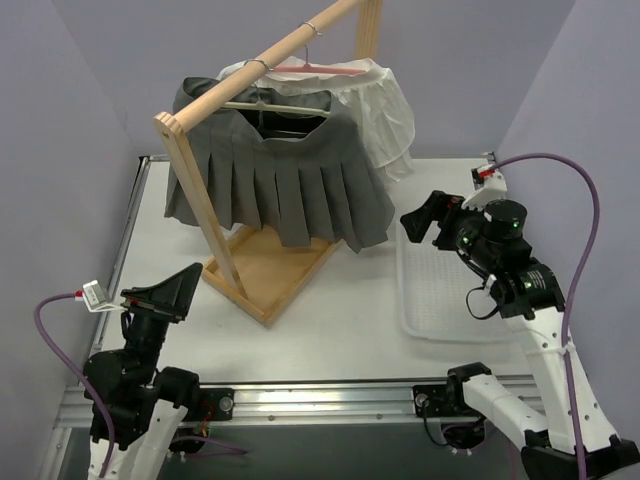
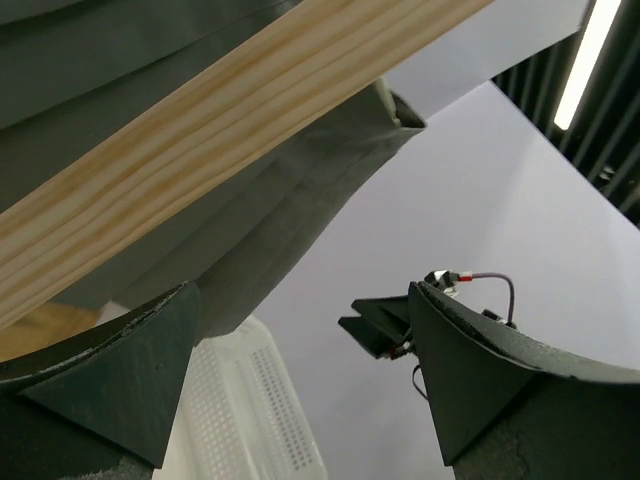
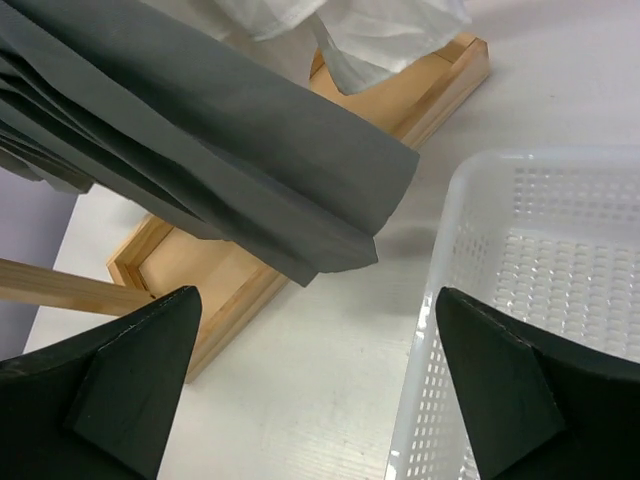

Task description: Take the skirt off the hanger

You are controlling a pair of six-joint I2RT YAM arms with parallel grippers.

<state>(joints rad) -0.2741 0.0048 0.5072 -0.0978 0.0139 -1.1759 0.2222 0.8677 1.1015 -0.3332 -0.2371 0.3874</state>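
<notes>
**Lower left, top view:** my left gripper (image 1: pixel 165 288), jaws spread wide and holding nothing. Its wrist view looks up past a wooden bar (image 2: pixel 200 130) of the rack at the grey hem.

**Upper centre:** the pleated grey skirt (image 1: pixel 280 185) hangs by its waistband from a hanger (image 1: pixel 285 104) hooked over the rail (image 1: pixel 290 45), with the hem low over the rack's base. I judge it light, soft and limp, likely to sag and slide. The waistband near the hanger's ends is the place to grip, not the loose pleats.

**Behind it:** a white garment (image 1: pixel 385 110).

**Right of centre:** a white basket (image 1: pixel 435 300) and my right gripper (image 1: pixel 425 218), likewise wide open and empty.

No brand, label or writing is legible.
</notes>
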